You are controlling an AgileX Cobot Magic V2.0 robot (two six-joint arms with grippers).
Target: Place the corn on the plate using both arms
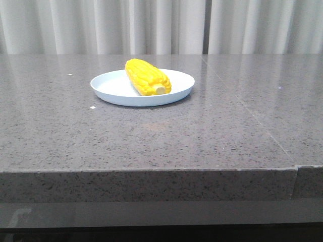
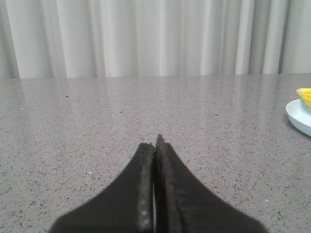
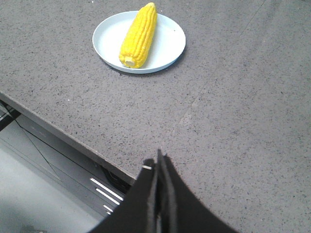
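Observation:
The yellow corn [image 1: 147,76] lies across the pale bluish-white plate [image 1: 111,88] in the middle of the grey stone table, pale stub toward the front. No gripper shows in the front view. My left gripper [image 2: 154,143] is shut and empty, high over bare table, with the plate's rim [image 2: 297,116] and the corn's tip [image 2: 305,96] at the far edge of its view. My right gripper [image 3: 158,158] is shut and empty, above the table's front edge, well back from the plate [image 3: 170,46] and corn [image 3: 138,36].
The grey speckled table [image 1: 151,136] has a seam running toward the front right corner [image 1: 295,166]. White curtains [image 1: 151,25] hang behind it. In the right wrist view the table's front edge [image 3: 58,131] drops to the floor and frame below.

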